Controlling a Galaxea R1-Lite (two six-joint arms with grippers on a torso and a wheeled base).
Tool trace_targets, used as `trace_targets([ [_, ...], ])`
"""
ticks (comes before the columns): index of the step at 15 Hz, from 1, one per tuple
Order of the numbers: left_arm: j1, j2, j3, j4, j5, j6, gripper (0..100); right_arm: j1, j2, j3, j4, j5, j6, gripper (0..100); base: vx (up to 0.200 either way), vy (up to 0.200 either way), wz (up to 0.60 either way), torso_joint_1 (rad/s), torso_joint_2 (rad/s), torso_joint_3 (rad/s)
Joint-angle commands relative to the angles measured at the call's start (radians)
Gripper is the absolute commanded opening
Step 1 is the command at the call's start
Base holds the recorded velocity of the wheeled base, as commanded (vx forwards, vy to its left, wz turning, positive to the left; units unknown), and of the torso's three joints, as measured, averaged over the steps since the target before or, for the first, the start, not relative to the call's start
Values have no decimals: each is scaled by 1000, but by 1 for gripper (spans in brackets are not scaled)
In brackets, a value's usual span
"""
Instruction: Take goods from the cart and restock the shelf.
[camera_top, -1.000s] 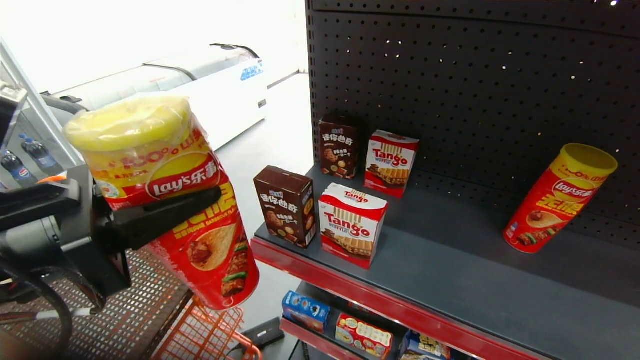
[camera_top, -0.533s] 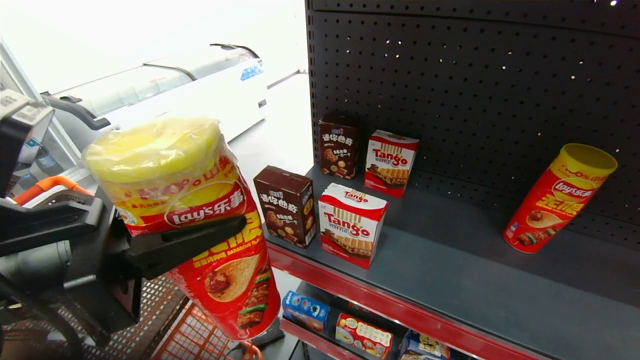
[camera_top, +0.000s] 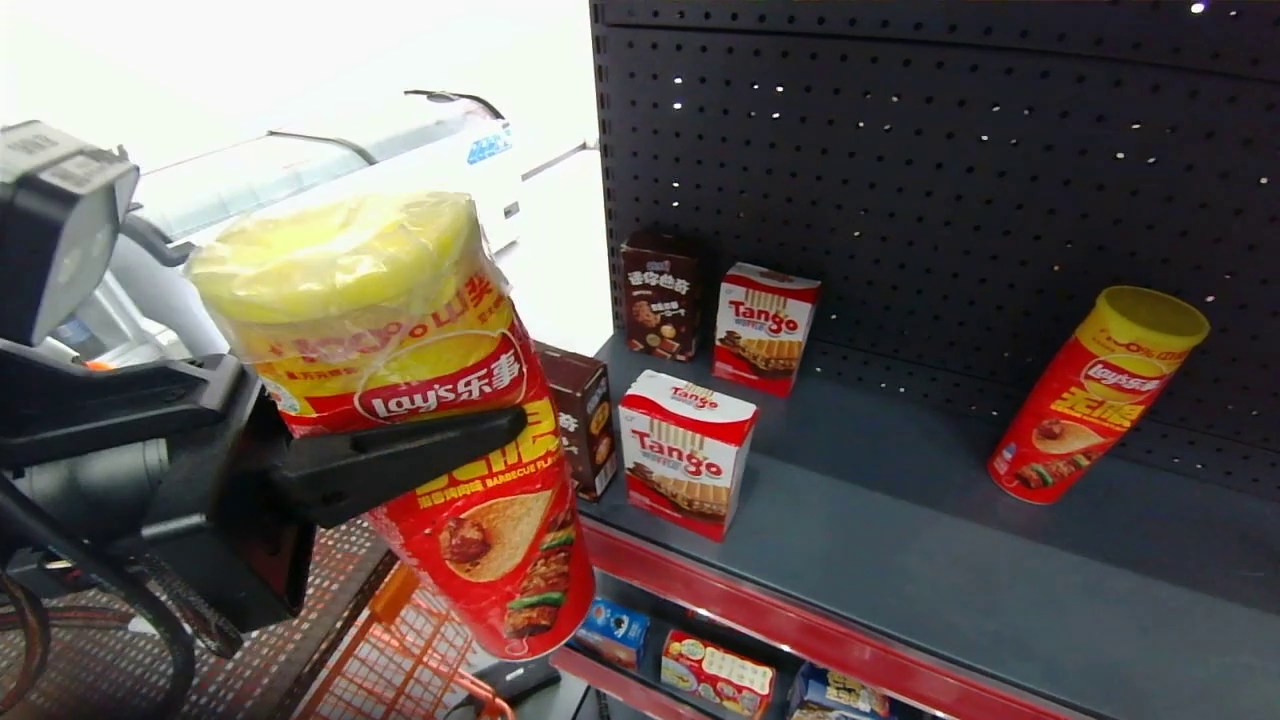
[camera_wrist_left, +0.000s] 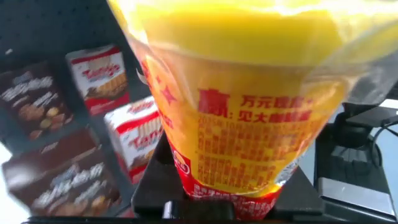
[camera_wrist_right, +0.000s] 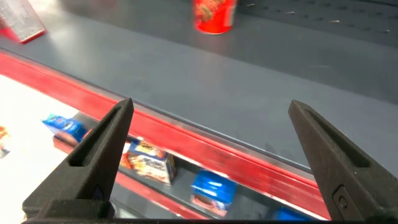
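- The chip canister (camera_top: 470, 520) is held at the left of the frame, above the cart (camera_top: 420, 650), lid up and slightly tilted, presumably so its base can be set down flat.
- It is clamped around the middle by the left claw (camera_top: 385, 425).
- The right claw (camera_wrist_right: 211, 162) is spread apart, empty, over the shelf (camera_top: 900, 560) edge.
- A matching canister (camera_top: 1095, 395) stands at the right; the bare stretch between it and the wafer box (camera_top: 683, 452) likely suits this one.

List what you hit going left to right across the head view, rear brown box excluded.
held chip can → front brown box → front wafer box → rear wafer box → second chip can
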Motion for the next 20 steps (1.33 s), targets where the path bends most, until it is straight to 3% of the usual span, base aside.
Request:
trace_targets([
  [1,-15,12,-5,0,0,-2,0,1,1,0,1,-1,0,100,0,0,-600,-2,2,-2],
  [7,-27,40,-41,0,1,-2,0,2,1,0,1,-1,2,100,0,0,-600,6,1,0],
  [20,-18,34,-23,0,6,-2,0,1,1,0,1,-1,2,100,0,0,0,0,0,0],
])
